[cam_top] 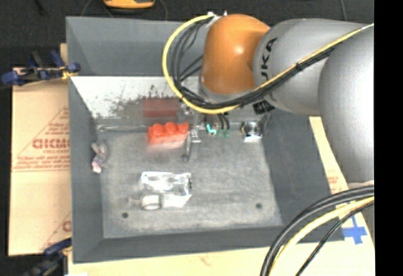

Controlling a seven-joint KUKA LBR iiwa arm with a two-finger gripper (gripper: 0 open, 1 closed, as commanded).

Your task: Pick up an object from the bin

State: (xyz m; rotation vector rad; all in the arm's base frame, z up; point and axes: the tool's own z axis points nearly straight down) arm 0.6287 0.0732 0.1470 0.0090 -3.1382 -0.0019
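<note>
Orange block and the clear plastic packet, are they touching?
Apart. Camera view shows bare bin floor between the orange block and the clear plastic packet.

Silver KUKA arm (334, 73), orange cover (232, 54), yellow and black cables (167, 65).

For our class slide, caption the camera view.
Gripper hangs beside an orange block in the grey bin; a clear packet lies nearby.

bin (239, 183) | studded block (167, 134) back-centre, end effector (189, 149) just right of it | packet (165, 189) before block | small scrap (98, 156) by left wall
</note>
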